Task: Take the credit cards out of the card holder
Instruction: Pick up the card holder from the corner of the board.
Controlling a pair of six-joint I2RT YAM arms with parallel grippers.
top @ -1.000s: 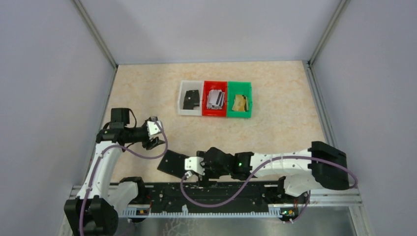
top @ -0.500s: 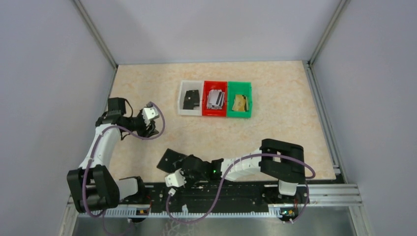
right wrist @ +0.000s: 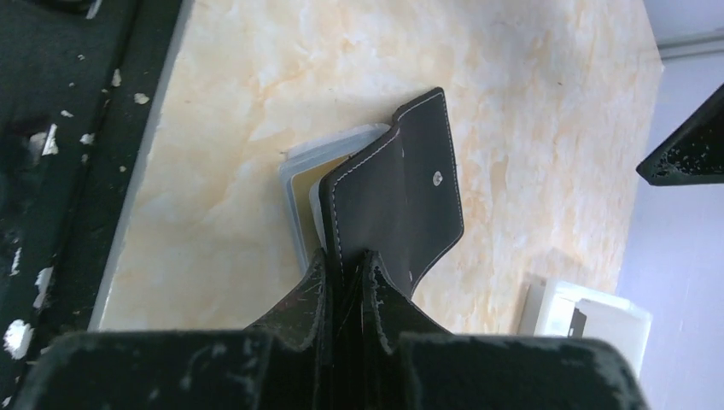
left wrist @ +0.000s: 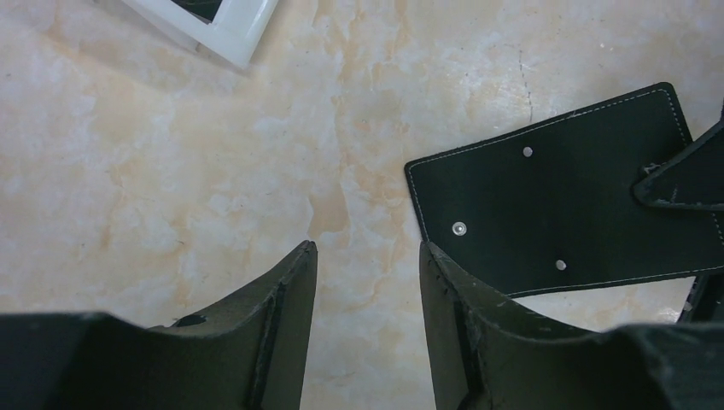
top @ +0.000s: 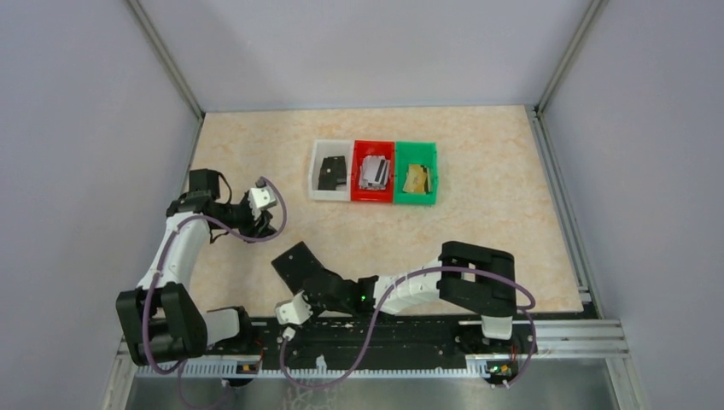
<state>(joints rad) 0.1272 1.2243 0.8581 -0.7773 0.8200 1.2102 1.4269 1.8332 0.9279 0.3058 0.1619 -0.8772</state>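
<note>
Top external view: the black card holder sits on the marbled table near its front edge, left of centre, with one flap raised. A second ago it lay flatter and closer to the edge. Since then the right arm has folded in tight at its front right side and tipped it up. In the right wrist view, the right gripper is pressed together on the lower edge of the holder's black flap. Beside that flap a clear sleeve shows a gold credit card still tucked inside, so the holder looks opened but at least that card is not yet out. The left gripper has drawn back slightly toward the left wall and now hangs apart from the holder, up and to its left. In the left wrist view its fingers are spread with nothing between them, and the holder lies ahead and to their right. Well beyond, at mid-table, stand a white bin, a red bin with silvery cards and a green bin with gold ones.
</note>
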